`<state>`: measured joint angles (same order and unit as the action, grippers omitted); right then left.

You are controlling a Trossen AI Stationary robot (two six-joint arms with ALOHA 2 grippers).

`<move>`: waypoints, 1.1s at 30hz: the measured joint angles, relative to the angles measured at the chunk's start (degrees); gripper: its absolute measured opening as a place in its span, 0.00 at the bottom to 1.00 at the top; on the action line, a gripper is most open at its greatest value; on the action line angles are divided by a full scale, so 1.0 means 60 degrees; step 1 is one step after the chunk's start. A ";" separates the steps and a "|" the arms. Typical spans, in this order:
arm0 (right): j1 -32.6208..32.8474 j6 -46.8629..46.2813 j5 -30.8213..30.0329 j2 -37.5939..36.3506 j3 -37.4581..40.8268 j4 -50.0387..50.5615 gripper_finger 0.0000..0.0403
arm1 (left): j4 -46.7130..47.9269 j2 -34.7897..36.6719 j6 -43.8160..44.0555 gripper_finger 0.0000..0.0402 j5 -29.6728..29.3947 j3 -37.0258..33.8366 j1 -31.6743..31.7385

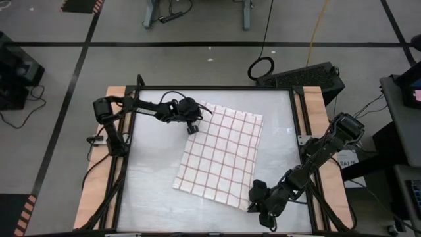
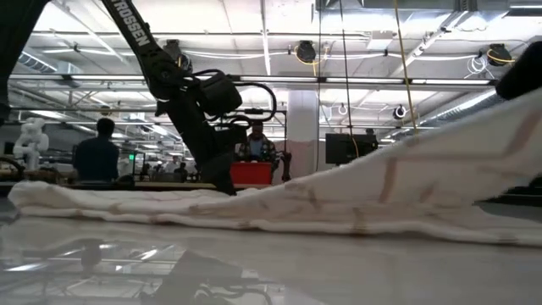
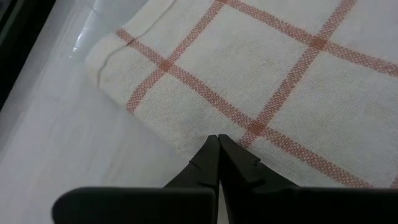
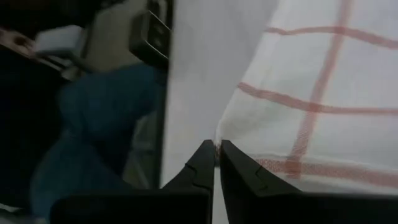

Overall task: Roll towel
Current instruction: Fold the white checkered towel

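High view: the pale worktop (image 1: 151,191) takes up the middle of the frame, and on it the towel (image 1: 220,155), white with a red-brown grid, lies spread open and skewed like a diamond between the two arms. No turn of a roll shows anywhere in it, so the task looks to be at its very start: the corners are taken, the rolling itself is all still to do.

Left claw (image 1: 193,127) sits at the towel's far corner, nearest the left arm's base. From the left wrist view its fingers (image 3: 208,163) are clenched tip to tip right on the cloth's hemmed edge, apparently pinching the fabric, with the checked weave stretching away ahead of the claw.

Right claw (image 1: 258,197) is at the opposite corner, the near one by the worktop's front right. Its fingers (image 4: 205,163) are likewise clenched, grasping the towel's edge just ahead of them. In the low view that end of the cloth rises off the worktop in a long slope toward the right claw, while the rest lies flat with a low ridge along it.

Beyond the worktop, people stand in the workshop.
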<state>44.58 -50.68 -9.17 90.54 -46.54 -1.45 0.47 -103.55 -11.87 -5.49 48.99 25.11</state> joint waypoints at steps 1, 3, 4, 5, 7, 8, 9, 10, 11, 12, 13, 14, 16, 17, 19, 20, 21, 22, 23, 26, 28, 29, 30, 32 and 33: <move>0.0027 0.0033 -0.0052 0.0000 0.0000 -0.0144 0.02 | 0.0010 0.0000 0.0041 0.02 -0.0019 -0.0001 0.0006; 0.0045 0.0041 -0.0312 0.0000 0.0000 -0.0161 0.02 | 0.0021 0.0000 0.0159 0.02 -0.0044 -0.0004 0.0003; 0.0047 0.0055 -0.0463 0.0000 0.0000 -0.0106 0.02 | 0.0025 0.0000 0.0176 0.02 -0.0048 -0.0004 0.0003; 0.0044 0.0068 -0.0534 0.0000 0.0000 -0.0033 0.02 | 0.0028 0.0000 0.0177 0.02 -0.0048 -0.0004 0.0000; 0.0044 0.0088 -0.0561 0.0040 0.0000 0.0043 0.02 | 0.0054 -0.0004 0.0177 0.02 -0.0052 -0.0004 -0.0001; 0.0021 0.0091 -0.0535 0.0064 0.0000 0.0062 0.02 | 0.0071 -0.0005 0.0178 0.02 -0.0052 -0.0007 -0.0001; 0.0018 0.0123 -0.0518 0.0087 0.0000 0.0092 0.02 | 0.0085 -0.0007 0.0181 0.02 -0.0052 -0.0007 -0.0001; 0.0018 0.0128 -0.0511 0.0107 0.0000 0.0092 0.02 | 0.0113 -0.0007 0.0181 0.02 -0.0052 -0.0007 -0.0001; 0.0018 0.0128 -0.0509 0.0141 0.0000 0.0058 0.03 | 0.0146 -0.0011 0.0181 0.02 -0.0052 -0.0007 -0.0001; 0.0040 0.0128 -0.0509 0.0179 0.0000 0.0019 0.04 | 0.0183 -0.0011 0.0184 0.02 -0.0054 -0.0007 -0.0003; 0.0086 0.0131 -0.0507 0.0209 0.0000 0.0027 0.06 | 0.0227 -0.0011 0.0190 0.02 -0.0063 -0.0007 -0.0001; 0.0130 0.0131 -0.0510 0.0215 0.0003 0.0067 0.09 | 0.0255 -0.0011 0.0236 0.02 -0.0066 -0.0007 -0.0001; 0.0167 0.0162 -0.0473 0.0213 0.0004 0.0044 0.17 | 0.0261 -0.0011 0.0349 0.02 -0.0081 -0.0007 -0.0001; 0.0177 0.0147 -0.0420 0.0190 0.0004 0.0059 0.22 | 0.0265 0.0005 0.0362 0.02 -0.0081 -0.0007 -0.0001; 0.0214 0.0086 -0.0371 0.0108 0.0004 0.0129 0.33 | 0.0311 0.0060 0.0367 0.02 -0.0090 -0.0024 -0.0001; 0.0209 0.0052 -0.0289 0.0059 0.0004 0.0124 0.39 | 0.0312 0.0099 0.0412 0.02 -0.0088 -0.0027 0.0003; 0.0208 0.0014 -0.0253 -0.0002 0.0004 0.0166 0.44 | 0.0358 0.0193 0.0426 0.02 -0.0062 -0.0041 0.0003; 0.0214 -0.0028 -0.0227 -0.0054 0.0003 0.0298 0.48 | 0.0483 0.0311 0.0433 0.03 0.0027 -0.0053 0.0010; 0.0215 -0.0112 -0.0226 -0.0088 0.0001 0.0471 0.53 | 0.0596 0.0455 0.0475 0.03 0.0105 -0.0070 0.0011; 0.0270 -0.0216 -0.0374 -0.0113 0.0002 0.1262 0.61 | 0.0921 0.1180 0.0685 0.03 0.0391 -0.0102 -0.0013; 0.0398 -0.0188 -0.0792 -0.0111 0.0004 0.1772 0.63 | 0.1298 0.1887 0.0692 0.03 0.0769 -0.0058 -0.0096; 0.0471 -0.0126 -0.1045 -0.0091 0.0004 0.1931 0.63 | 0.1653 0.2217 0.0720 0.03 0.0972 -0.0058 -0.0175; 0.0554 -0.0044 -0.1300 -0.0074 0.0004 0.1998 0.62 | 0.2049 0.2527 0.0814 0.03 0.1238 -0.0059 -0.0271; 0.0712 0.0161 -0.1903 -0.0069 0.0004 0.2000 0.60 | 0.2814 0.3052 0.1160 0.03 0.1962 -0.0079 -0.0608; 0.0767 0.0272 -0.2225 -0.0069 0.0004 0.1947 0.59 | 0.3015 0.3303 0.1373 0.03 0.2354 -0.0153 -0.0872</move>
<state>49.18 -49.04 -22.52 90.13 -46.52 10.23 18.56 -83.73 -3.64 8.63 48.08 19.88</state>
